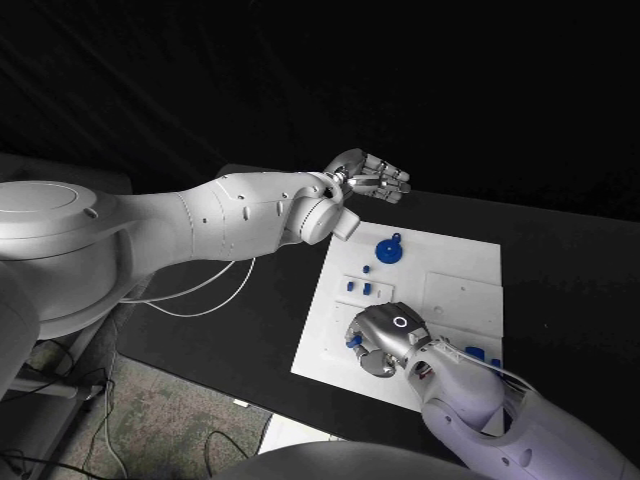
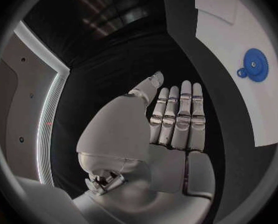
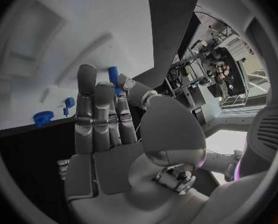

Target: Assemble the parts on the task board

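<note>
Your left hand [image 1: 369, 174] hangs over the black table [image 1: 580, 260] beyond the far corner of the task board [image 1: 464, 300], well apart from every part. In the left wrist view its fingers [image 2: 179, 117] lie straight and side by side, with nothing in the palm, so you can count it as empty and extended.

Your right hand [image 1: 382, 343] sits low over the near end of the board. In the right wrist view a small blue part [image 3: 113, 77] shows right at the fingertips [image 3: 95, 97], between the long fingers and the thumb (it looks pinched there, but the fingers cover the contact, so you cannot tell for certain whether it is held or only lying just past them). The head view shows a blue piece [image 1: 355, 341] touching the left side of that same hand.

The blue gear [image 1: 389, 250] lies flat on the far part of the board, nearest your left hand; you see it again in the left wrist view [image 2: 257, 64] and the right wrist view [image 3: 42, 117]. Three small blue pegs [image 1: 363, 284] stand near the board's middle, between the gear and your right hand. More blue pieces [image 1: 477, 353] lie at the near right edge of the board, just beside your right forearm.
</note>
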Robot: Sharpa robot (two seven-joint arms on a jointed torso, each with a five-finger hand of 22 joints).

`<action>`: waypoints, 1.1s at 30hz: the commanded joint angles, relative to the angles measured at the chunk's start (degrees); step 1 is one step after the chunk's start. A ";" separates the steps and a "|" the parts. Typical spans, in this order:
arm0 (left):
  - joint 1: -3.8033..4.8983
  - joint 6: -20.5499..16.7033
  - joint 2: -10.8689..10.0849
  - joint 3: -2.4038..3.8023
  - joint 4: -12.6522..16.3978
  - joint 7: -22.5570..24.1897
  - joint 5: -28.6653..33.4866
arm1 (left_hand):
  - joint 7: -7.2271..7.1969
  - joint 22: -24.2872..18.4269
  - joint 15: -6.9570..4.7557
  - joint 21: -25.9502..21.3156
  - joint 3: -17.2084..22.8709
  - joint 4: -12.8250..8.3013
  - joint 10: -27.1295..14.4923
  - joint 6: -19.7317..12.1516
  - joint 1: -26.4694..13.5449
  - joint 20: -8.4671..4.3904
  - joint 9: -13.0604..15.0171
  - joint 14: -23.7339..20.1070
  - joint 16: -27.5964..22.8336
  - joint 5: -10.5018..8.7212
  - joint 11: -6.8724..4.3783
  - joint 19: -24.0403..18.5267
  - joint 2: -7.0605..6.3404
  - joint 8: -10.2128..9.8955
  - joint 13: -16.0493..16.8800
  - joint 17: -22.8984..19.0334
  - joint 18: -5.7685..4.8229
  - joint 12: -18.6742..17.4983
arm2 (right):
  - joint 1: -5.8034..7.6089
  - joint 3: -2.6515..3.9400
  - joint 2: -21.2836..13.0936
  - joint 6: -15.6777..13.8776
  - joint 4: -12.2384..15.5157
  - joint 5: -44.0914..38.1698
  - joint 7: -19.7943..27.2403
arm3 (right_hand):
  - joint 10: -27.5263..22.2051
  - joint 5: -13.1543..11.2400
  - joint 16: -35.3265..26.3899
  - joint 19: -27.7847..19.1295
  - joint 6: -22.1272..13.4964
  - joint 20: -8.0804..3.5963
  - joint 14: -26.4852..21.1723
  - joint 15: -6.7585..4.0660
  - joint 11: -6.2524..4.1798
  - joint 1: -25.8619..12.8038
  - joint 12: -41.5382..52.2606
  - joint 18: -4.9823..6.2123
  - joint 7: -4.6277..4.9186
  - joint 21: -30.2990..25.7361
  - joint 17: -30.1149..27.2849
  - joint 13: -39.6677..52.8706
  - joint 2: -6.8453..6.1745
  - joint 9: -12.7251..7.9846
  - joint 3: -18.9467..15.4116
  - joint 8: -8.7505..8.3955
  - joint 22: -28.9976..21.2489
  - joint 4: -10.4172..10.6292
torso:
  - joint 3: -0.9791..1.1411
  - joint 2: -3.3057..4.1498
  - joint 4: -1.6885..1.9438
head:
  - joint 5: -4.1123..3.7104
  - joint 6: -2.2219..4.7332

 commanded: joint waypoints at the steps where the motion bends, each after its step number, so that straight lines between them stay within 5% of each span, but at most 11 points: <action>1: 0.01 0.87 0.16 0.03 0.03 0.43 0.16 | -0.10 -0.10 0.12 0.23 -0.03 0.14 -0.23 -0.29 0.14 0.10 0.09 -0.41 -0.15 0.15 -0.04 0.27 0.59 -0.22 0.05 0.03 -0.51 0.09 | -0.09 -0.28 -0.07 2.99 -0.12 -1.07 -0.11 | 2.48 0.16 -0.28 1.87 0.30 -0.33 -0.10 -0.43 -2.16 0.08 0.40 0.78 -0.03 -0.28 0.09 0.05 0.59 0.10 0.16 0.18 0.07 0.07 | 0.02 0.00 0.02 | 0.04 -0.08; 33: -0.02 1.24 0.50 0.01 -0.15 0.23 0.15 | -0.10 -0.10 0.12 0.23 -0.03 0.14 -0.23 -0.29 0.14 0.10 0.09 -0.41 -0.15 0.15 -0.04 0.27 0.59 -0.22 0.05 0.03 -0.51 0.09 | 0.09 -1.08 1.81 2.76 -0.18 -2.31 -0.23 | 1.72 0.78 -0.38 1.84 -0.26 -0.17 -0.12 -0.26 -2.01 -0.80 0.38 0.76 0.15 -0.72 -0.10 0.05 0.30 0.09 -0.49 0.19 0.29 0.34 | -0.05 0.01 0.07 | -0.09 -0.17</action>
